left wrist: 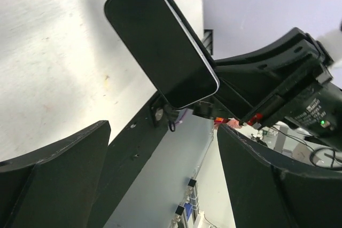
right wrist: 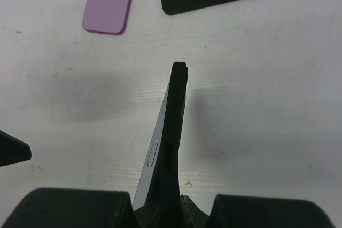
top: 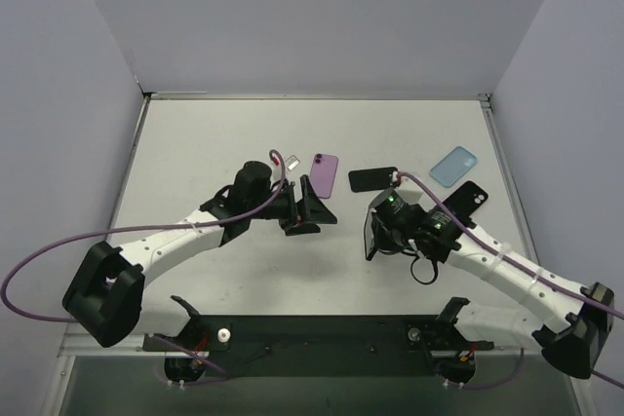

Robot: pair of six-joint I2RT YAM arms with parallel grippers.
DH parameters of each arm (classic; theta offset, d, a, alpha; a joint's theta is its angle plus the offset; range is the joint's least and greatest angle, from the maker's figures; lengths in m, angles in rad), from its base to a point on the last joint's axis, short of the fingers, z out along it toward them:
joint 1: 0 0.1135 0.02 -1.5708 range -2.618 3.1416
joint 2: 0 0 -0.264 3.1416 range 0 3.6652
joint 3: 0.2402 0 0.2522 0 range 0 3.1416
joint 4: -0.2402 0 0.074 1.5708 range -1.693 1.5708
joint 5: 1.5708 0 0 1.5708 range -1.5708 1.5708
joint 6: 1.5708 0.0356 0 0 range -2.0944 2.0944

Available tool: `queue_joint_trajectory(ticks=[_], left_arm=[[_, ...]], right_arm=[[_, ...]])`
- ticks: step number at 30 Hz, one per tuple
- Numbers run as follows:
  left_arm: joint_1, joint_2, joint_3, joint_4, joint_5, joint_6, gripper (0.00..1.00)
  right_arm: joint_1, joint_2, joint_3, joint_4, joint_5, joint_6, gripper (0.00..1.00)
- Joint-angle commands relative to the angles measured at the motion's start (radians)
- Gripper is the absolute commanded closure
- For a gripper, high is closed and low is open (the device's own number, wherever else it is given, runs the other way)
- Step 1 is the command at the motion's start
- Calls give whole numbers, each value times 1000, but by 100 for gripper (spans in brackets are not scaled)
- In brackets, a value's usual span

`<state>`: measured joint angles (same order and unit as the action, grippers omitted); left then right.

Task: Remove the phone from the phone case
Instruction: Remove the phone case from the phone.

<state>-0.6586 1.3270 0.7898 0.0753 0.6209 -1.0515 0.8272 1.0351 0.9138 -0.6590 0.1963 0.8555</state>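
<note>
Right end effector (top: 374, 231) is clamped tight on the lower end of the phone (right wrist: 152, 158), holding it edge-on and apparently clear of the counter (top: 244, 133), right of centre and fairly near the arm bases. The black phone case (right wrist: 175, 121) is on the phone; in the right wrist view the silver side rail with its button sits along the case's left side, and I can't tell if any corner has lifted. Left end effector (left wrist: 163, 148) is spread wide with nothing in it, facing the phone's free end from the left, close but not touching. Step, as I read it: phone presented and steadied by the right arm, separation not yet done. Next move likely calls for the left fingers (left wrist: 53, 180) to take the free end or a case lip and peel while the right grip stays firm. They need to catch the case only, not pinch phone and case together. Far of this lie a purple phone (top: 325, 174), a black slab (top: 373, 179), a blue case (top: 453, 165) and another black case (top: 468, 199), all apart from the held one.
</note>
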Motion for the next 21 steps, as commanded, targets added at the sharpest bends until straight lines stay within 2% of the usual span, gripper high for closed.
queue_joint_trajectory(ticks=[1,7,14,21], left_arm=[[-10,44,17,-52,-59,38,8],[-13,61,-49,1,-69,-5,8],[-45,138,-52,118,-29,-34,8],[-85,196,-50,213,-35,-74,6]], right_arm=[[70,118,39,-79,181,-13,100],[122,213,30,-16,164,-16,100],[104,220,-82,192,9,-33,100],[69,232,-150,312,-121,-27,100]])
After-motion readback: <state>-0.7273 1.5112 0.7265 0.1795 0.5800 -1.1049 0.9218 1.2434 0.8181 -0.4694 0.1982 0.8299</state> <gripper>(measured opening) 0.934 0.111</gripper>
